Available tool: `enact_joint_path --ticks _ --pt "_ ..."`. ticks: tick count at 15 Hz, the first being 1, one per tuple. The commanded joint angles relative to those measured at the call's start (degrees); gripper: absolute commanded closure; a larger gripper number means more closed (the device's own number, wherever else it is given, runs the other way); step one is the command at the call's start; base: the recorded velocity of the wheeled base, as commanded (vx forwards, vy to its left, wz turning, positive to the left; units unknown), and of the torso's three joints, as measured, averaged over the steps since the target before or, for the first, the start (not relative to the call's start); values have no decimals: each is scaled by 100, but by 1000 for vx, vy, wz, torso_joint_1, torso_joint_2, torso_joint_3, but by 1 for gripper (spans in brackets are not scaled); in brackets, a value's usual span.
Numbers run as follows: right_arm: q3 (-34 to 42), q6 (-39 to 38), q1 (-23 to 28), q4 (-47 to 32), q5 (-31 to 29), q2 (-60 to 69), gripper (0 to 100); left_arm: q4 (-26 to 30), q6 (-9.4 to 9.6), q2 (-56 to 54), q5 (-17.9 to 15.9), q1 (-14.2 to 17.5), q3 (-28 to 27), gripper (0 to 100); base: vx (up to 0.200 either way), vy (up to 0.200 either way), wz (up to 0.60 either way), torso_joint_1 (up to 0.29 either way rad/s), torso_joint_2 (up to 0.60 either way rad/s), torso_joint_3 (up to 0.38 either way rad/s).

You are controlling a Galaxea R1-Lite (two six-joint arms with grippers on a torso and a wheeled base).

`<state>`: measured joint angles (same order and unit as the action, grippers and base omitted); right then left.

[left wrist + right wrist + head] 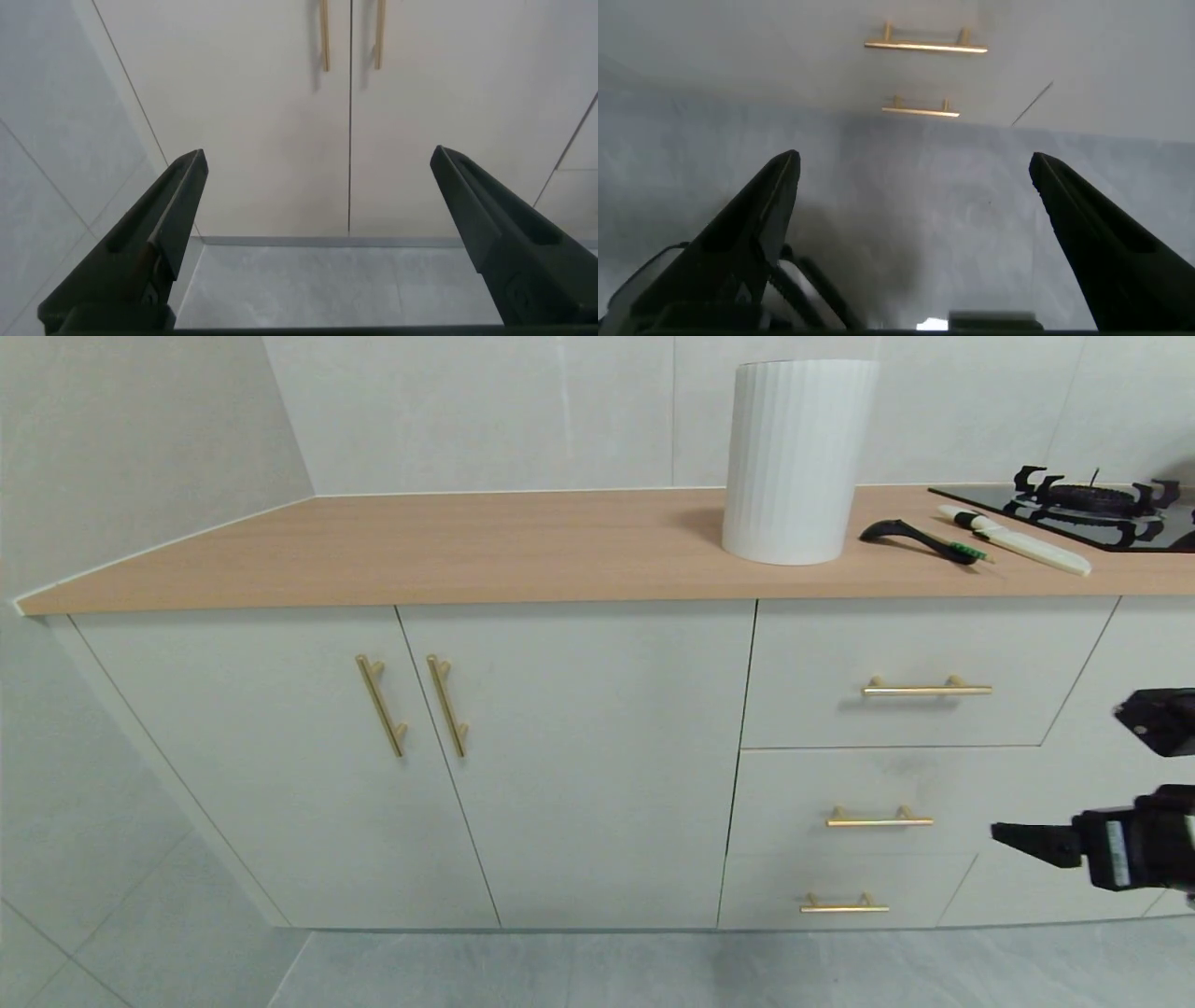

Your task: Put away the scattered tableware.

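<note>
Knife (1018, 546), slim and white, and curved black tool (920, 539) are being shown beside the ribbed white cylinder (798, 462). Left gripper (318, 168) and right gripper (915, 168) are being held open.

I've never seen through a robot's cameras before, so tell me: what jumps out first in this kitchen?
A tall white ribbed canister stands on the wooden countertop, with a black utensil and a white knife lying beside it, toward the stove. Below are gold-handled white cabinets, and the right gripper hangs open, low near the drawers.
</note>
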<state>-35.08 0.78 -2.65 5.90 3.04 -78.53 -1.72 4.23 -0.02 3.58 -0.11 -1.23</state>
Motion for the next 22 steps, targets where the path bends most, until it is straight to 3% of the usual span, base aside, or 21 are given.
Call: enact_joint_path --ticks 1,6,10,14,17,22 --pt "-684 27 18 517 30 -2289 0 -4 -1 2 2 2 0 0 0 0 0 0 0 0" --pt "-640 19 141 2565 -75 -3942 0 -4 -1 2 2 2 0 0 0 0 0 0 0 0" --pt "-640 27 221 3998 -506 -4645 0 5 -1 2 2 2 0 0 0 0 0 0 0 0" --pt "-658 36 203 4508 -761 -5067 0 -4 -1 2 2 2 0 0 0 0 0 0 0 0" --pt "-675 45 185 5518 -936 -5568 0 -4 -1 2 2 2 0 0 0 0 0 0 0 0" --pt "-781 27 115 5826 -998 -5805 0 -4 -1 2 2 2 0 0 0 0 0 0 0 0"
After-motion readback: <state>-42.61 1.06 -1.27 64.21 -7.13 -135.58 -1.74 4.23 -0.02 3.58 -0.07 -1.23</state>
